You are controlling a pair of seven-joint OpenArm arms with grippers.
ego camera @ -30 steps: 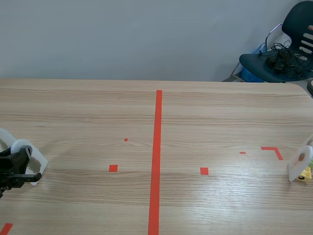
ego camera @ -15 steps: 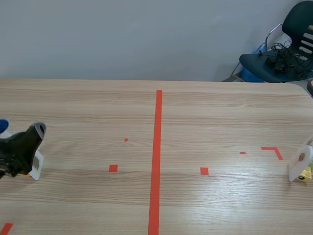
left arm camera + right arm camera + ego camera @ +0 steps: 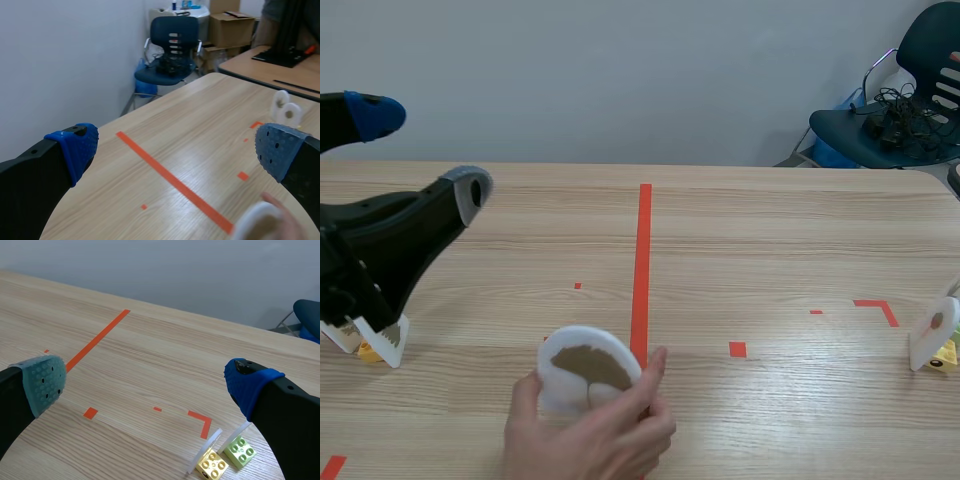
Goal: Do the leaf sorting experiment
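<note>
Beside the red centre line, on the table's (image 3: pixel 770 230) near side, a white disc (image 3: pixel 560 385) carrying a brown leaf (image 3: pixel 592 365) sits in a person's hand (image 3: pixel 590 430). The left gripper (image 3: pixel 420 152) hangs raised nearby, fingers spread and empty; descending now could strike the hand or spill the leaf. The right gripper (image 3: pixel 150 382), likewise spread and empty, hovers by brick-based white holders (image 3: pixel 212 466); their contents I cannot tell
</note>
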